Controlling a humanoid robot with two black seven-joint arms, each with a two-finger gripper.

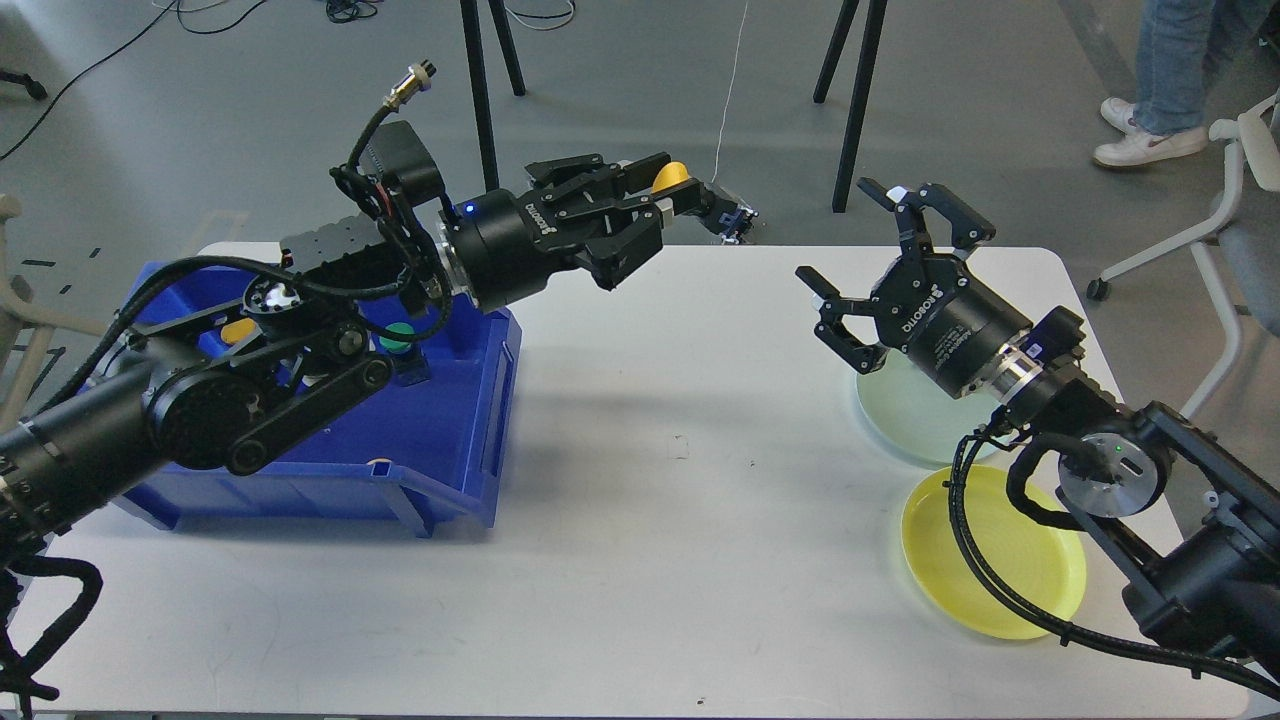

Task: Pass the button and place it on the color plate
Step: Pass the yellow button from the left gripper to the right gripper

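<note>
Two grippers face each other above the table (640,560) for the handover: the left gripper (672,192) is clamped on the yellow button (668,177), seemingly by its cap, held out toward the right gripper (880,260), which is spread wide and empty, above the green plate (900,425) and the yellow plate (1000,590).

We have one view only, from our own head, looking forward and down over the white rounded bench (640,560). It sits close, both our arms entering from the sides, grey floor (300,120) beyond.
</note>
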